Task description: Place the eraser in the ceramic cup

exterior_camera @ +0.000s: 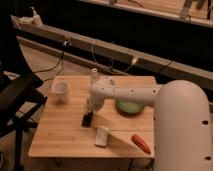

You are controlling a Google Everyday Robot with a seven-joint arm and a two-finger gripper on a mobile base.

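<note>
The black eraser is at the tip of my gripper, near the middle of the wooden table. I cannot tell if it rests on the table or hangs just above it. The white ceramic cup stands upright at the table's back left, apart from the gripper and to its upper left. My white arm reaches in from the right.
A pale whitish block lies in front of the gripper. A green bowl sits behind the arm. A slim white shaker stands at the back edge. A red-orange object lies front right. A black chair stands left.
</note>
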